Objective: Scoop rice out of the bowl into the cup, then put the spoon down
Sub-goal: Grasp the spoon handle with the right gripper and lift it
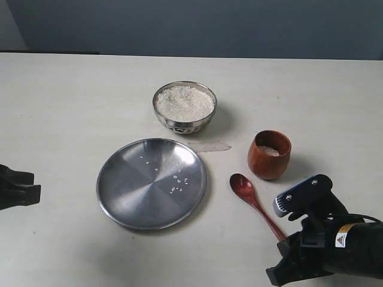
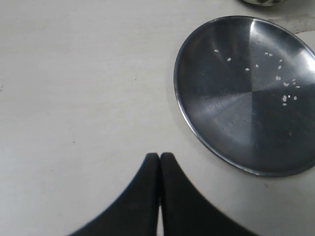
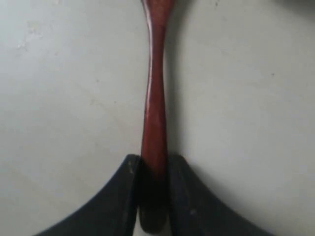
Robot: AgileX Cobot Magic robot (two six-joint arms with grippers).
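**Gripping the spoon's handle end, low by the table**

Seen from the exterior camera, the right gripper (image 3: pixel 153 169) is clamped on the tail of the wooden spoon (image 1: pixel 261 210). The spoon lies on the table (image 1: pixel 72 107), or just above it. It sits at 4 o'clock from the steel plate (image 1: pixel 131 179) and at 6 o'clock from the cup (image 1: pixel 269 158), which already holds some rice.

The bowl (image 1: pixel 184 125), at 12 o'clock from the plate, is heaped with rice (image 1: pixel 184 101).

The left gripper (image 2: pixel 160 162) rests at 9 o'clock, its jaws pressed together on nothing.

Whether this is a pick-up or a put-down cannot be told. For a release, the jaws should part with the spoon flat, then the gripper should rise straight up, clear of the cup. For a lift, the spoon should stay level.

The spoon's long axis runs from 11 o'clock to 5 o'clock. Its oval end points to 11 o'clock, hollow side up.
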